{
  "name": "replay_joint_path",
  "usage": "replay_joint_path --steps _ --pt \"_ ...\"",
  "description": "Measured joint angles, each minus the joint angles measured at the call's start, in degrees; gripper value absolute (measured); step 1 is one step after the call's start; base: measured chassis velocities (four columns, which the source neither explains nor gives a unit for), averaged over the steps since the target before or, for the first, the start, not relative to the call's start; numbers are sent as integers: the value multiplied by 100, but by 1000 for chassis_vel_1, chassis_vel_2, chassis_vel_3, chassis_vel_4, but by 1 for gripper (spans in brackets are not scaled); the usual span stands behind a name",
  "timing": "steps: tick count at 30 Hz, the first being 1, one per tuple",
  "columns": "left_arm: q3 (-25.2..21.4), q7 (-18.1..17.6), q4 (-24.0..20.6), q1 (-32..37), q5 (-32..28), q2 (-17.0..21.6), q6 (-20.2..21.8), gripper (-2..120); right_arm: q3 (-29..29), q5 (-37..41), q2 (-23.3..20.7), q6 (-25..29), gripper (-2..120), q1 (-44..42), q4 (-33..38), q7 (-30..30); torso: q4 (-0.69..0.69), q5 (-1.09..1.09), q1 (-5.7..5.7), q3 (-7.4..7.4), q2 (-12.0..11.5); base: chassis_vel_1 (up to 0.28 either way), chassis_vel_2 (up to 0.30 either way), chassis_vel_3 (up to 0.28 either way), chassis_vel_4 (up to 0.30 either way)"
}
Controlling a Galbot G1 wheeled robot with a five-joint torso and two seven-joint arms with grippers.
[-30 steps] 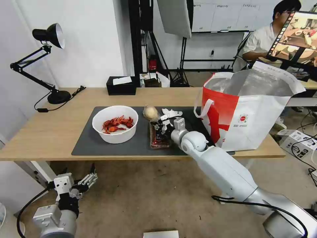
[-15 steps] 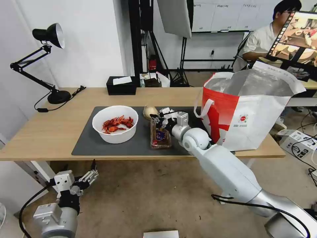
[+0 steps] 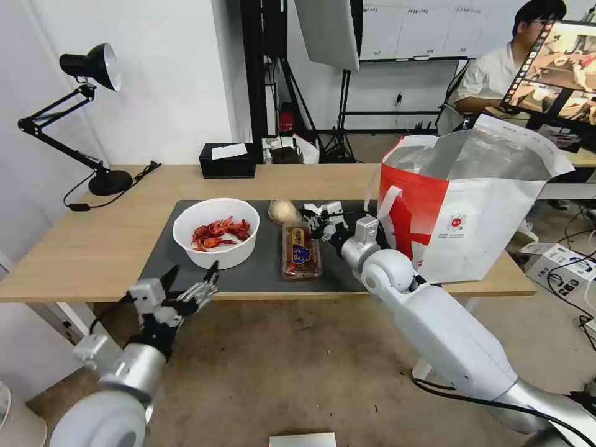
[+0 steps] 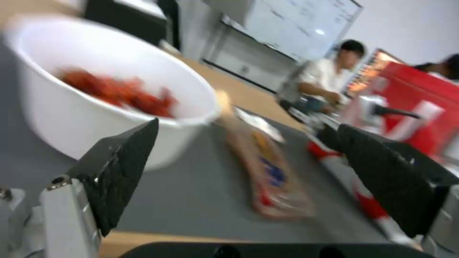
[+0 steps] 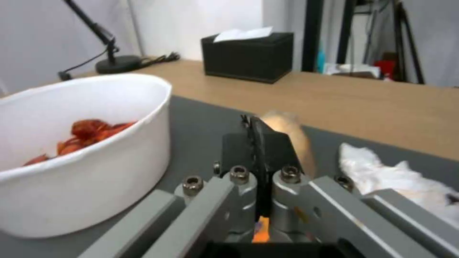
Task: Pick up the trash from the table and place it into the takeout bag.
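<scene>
The right gripper (image 3: 321,218), fingers together, sits over the mat (image 3: 248,273) between the tomato tray (image 3: 301,251) and the tissue (image 5: 397,177). The left gripper (image 3: 189,287), fingers apart, hangs before the table (image 3: 93,248) edge near the bowl (image 3: 216,233). The bag (image 3: 472,211) stands rightward.

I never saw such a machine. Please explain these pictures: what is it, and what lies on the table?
It is a robot with two arms. One picture comes from its head, the others from a camera on each wrist. On the table, on its dark mat, lie a white bowl of crayfish shells, a clear tray of cherry tomatoes, a beige wrapped lump and a crumpled tissue; a takeout bag stands beside. The left hand, open, hovers near the bowl. The right hand, shut, is by the tissue, seemingly holding nothing.
</scene>
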Motion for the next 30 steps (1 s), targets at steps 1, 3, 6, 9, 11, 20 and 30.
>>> replay_joint_path --steps 1,3,6,9,11,20,30 --pt "93 37 31 -58 -174 42 42 100 -59 20 2 42 0 44 -32 -56 3 0 0 0 0 0 0 0 0" --pt "401 59 219 -348 -465 151 98 95 -162 96 -12 125 0 80 -60 -170 4 -1 0 0 0 0 0 0 0" --pt "702 62 495 -706 -828 237 111 85 -199 129 -24 152 0 94 -68 -202 1 -2 0 0 0 0 0 0 0" --pt "952 62 770 -1103 -1282 288 112 74 -238 158 -33 157 0 120 -81 -201 2 0 0 0 0 0 0 0 0" --pt "1053 69 911 -1289 -1380 310 111 69 -252 165 -42 158 0 135 -83 -199 1 -1 0 0 0 0 0 0 0" --pt "1420 224 1427 -1911 -1524 421 117 61 -293 228 -87 154 0 256 -147 -147 2 -1 0 0 0 0 0 0 0" --pt "1697 207 1720 -2288 -1716 385 120 94 -312 237 -47 137 0 303 -269 -157 2 -1 0 0 0 0 0 0 0"
